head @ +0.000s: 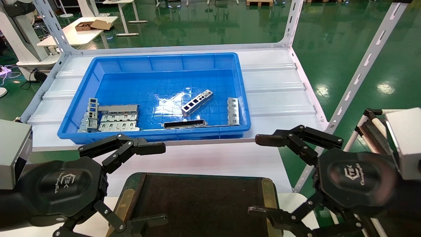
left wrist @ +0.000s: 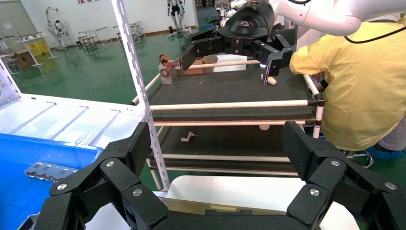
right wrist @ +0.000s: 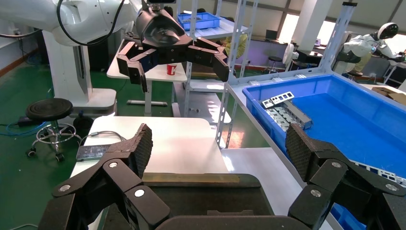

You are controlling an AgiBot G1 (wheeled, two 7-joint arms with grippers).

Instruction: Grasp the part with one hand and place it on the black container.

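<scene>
Slim silver-grey metal bar with a row of square cut-out windows, the part (head: 197, 102), is lying diagonally on the floor of the deep blue plastic bin (head: 154, 61), right of centre in the head view, clear of the bin walls and apart from the other pieces. Just below it, near the bin's front wall, a bar with one long dark slot (head: 185, 124) is lying flat. To its right a narrow grey slotted strip (head: 233, 111) is lying against the right wall. In the bin's lower left corner a cluster of wider grey plates with small slots (head: 113, 118) is sitting stacked together.

The bin is resting on a white counter (head: 273, 85) framed by perforated white uprights (head: 365, 64).

Below the bin, at bottom centre of the head view, the large flat black-brown tray with dull brass-yellow side rims, the black container (head: 268, 194), is lying with nothing on it.

Left gripper (head: 148, 184) is hanging at lower left of the head view, over the container's left edge, fingers spread wide and holding nothing. Right gripper (head: 263, 174) is hanging at lower right, over the container's right rim, fingers likewise spread wide and holding nothing. Both are well apart from the part.

In the left wrist view, a person in a yellow garment (left wrist: 354, 81) is sitting at the right of the frame.
</scene>
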